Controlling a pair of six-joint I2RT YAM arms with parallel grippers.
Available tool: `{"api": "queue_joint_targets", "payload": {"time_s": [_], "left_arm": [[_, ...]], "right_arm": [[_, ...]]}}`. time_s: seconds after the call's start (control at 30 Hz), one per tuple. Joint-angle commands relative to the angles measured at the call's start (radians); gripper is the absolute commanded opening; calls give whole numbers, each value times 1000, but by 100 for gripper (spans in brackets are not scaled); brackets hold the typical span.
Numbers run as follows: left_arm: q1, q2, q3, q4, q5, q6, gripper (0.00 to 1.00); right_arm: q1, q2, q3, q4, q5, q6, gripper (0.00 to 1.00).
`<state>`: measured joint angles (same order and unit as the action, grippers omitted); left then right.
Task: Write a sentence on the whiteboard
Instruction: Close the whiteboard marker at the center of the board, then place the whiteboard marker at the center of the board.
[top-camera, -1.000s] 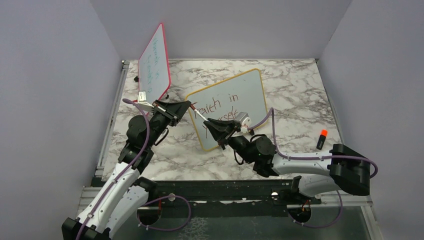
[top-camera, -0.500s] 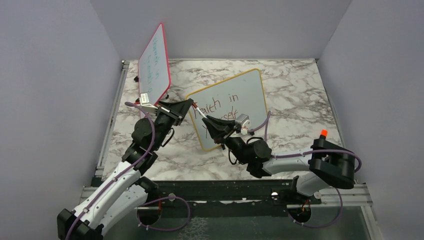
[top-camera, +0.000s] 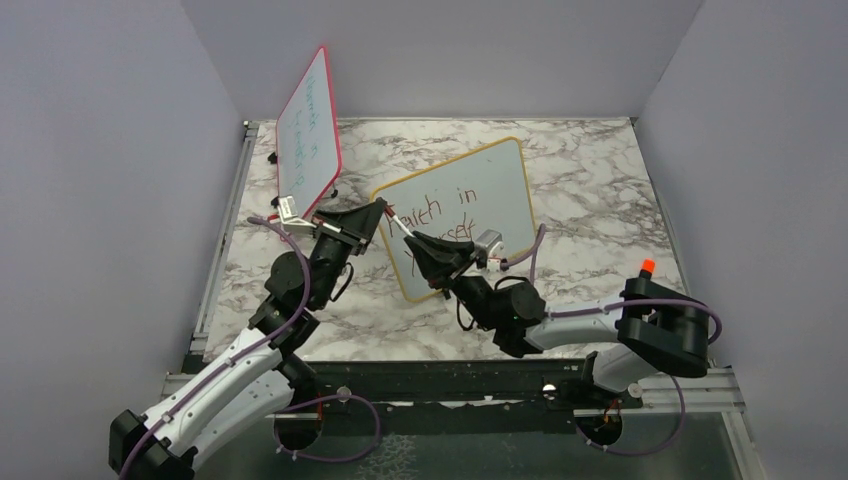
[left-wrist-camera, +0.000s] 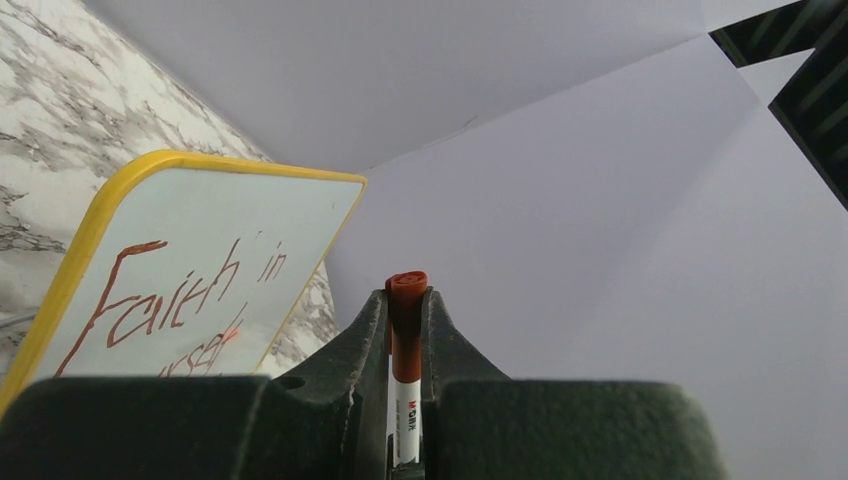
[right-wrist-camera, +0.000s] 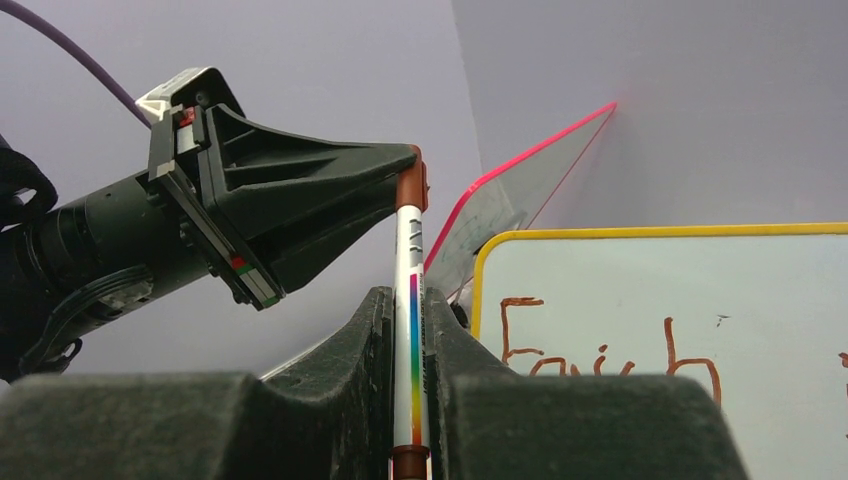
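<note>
Pinching the marker (right-wrist-camera: 412, 262) by its red cap (left-wrist-camera: 406, 286), left hand (top-camera: 379, 209); right hand (top-camera: 409, 238) clamps the barrel

Left pincer (top-camera: 378, 207) and right pincer (top-camera: 412, 238), sharing one pen (top-camera: 398, 226), block the whiteboard's (top-camera: 470, 195) left edge, pink-framed board (top-camera: 310, 130) close behind; right of it, open desk (top-camera: 600, 190), one orange-capped marker (top-camera: 646, 265).
</note>
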<state>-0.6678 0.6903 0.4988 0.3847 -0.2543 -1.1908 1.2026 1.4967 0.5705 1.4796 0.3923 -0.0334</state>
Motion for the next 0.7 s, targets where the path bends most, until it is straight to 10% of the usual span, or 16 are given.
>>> {"api": "queue_joint_targets", "payload": {"time_s": [0.0,0.67], "left_arm": [[-61,-38,-23,-90,135,41,0],[-61,-241,158,-680,-235,456,82]], "right_arm": [[-12,-50,-1,47,54,-9,1],[-197,-462,-83,-827,489,83,1]]}}
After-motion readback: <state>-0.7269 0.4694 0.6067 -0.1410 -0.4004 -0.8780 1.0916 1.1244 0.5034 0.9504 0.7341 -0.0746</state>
